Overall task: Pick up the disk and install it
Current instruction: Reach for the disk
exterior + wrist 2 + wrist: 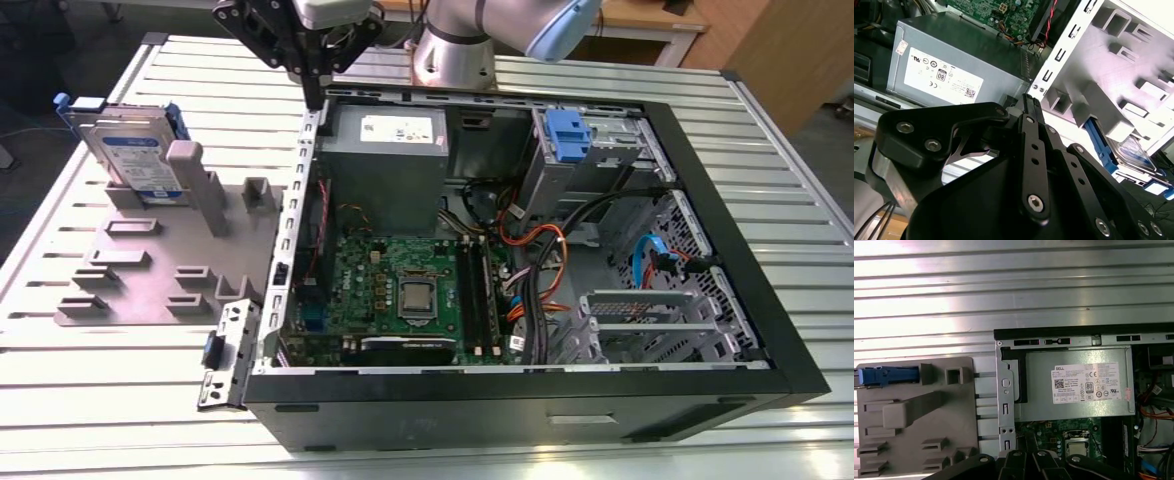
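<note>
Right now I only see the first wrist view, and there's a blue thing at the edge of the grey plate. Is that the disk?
Observer: Yes. In the exterior view the disk stands upright on its edge in the grey plate, with its label showing.
Operator: Is the tool holding it?
Observer: No. The tool hangs by a corner of the computer case, near the power supply. It is apart from the disk and shut on nothing.
Operator: What's at the other end of the case?
Observer: A blue clip sits in a metal bay, toward the exterior view's right.
</note>
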### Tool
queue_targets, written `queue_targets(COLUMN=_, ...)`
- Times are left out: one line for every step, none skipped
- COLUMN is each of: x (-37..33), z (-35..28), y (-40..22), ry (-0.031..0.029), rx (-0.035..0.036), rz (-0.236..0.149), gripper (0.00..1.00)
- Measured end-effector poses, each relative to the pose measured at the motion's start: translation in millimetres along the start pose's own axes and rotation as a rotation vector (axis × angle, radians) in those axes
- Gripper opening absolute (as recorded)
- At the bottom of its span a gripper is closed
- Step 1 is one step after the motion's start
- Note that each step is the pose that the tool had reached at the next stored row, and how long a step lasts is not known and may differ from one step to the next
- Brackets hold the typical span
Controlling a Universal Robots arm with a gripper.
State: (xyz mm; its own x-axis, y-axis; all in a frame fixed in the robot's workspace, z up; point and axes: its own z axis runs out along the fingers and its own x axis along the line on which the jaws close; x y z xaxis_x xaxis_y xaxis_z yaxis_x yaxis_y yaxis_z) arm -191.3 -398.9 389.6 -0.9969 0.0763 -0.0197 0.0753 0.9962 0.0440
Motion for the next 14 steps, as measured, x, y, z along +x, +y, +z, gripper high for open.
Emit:
queue_targets(x=0.5, z=0.1, y=-0.1, ry=0.0007, rx=0.0001, rz=0.0, gripper=0.11)
queue_targets(x=0.7, z=0.2, y=-0.1, ry=0.0007, rx=0.0, rz=0.0, gripper=0.11)
queue_targets(x=0.8, z=0.3, y=-0.1, ry=0.0006, rx=0.0, rz=0.0, gripper=0.11)
queue_targets(x=0.9, z=0.2, y=-0.1, ry=0.0007, rx=0.0, rz=0.0, gripper=0.11)
queue_targets(x=1.1, z=0.2, y=-0.1, ry=0.0008, rx=0.0001, rz=0.0, gripper=0.11)
queue_targets(x=1.3, z=0.2, y=-0.1, ry=0.0008, rx=0.0001, rz=0.0, gripper=0.11)
queue_targets(x=1.5, z=0.2, y=-0.1, ry=0.0008, rx=0.0001, rz=0.0, gripper=0.11)
queue_targets(x=1.7, z=0.2, y=-0.1, ry=0.0007, rx=0.0001, rz=0.0, gripper=0.11)
queue_targets(x=2.5, z=0.3, y=-0.2, ry=0.0008, rx=0.0001, rz=0.0, gripper=0.11)
queue_targets(x=3.3, z=0.4, y=-0.3, ry=0.0008, rx=0.0001, rz=0.0, gripper=0.11)
queue_targets(x=3.4, z=0.5, y=-0.3, ry=0.0008, rx=0.0001, rz=0.0, gripper=0.11)
queue_targets(x=3.5, z=0.5, y=-0.3, ry=0.0007, rx=0.0001, rz=0.0, gripper=0.11)
queue_targets(x=3.7, z=0.5, y=-0.3, ry=0.0008, rx=0.0001, rz=0.0, gripper=0.11)
queue_targets(x=3.9, z=0.5, y=-0.3, ry=0.0008, rx=0.0001, rz=0.0, gripper=0.11)
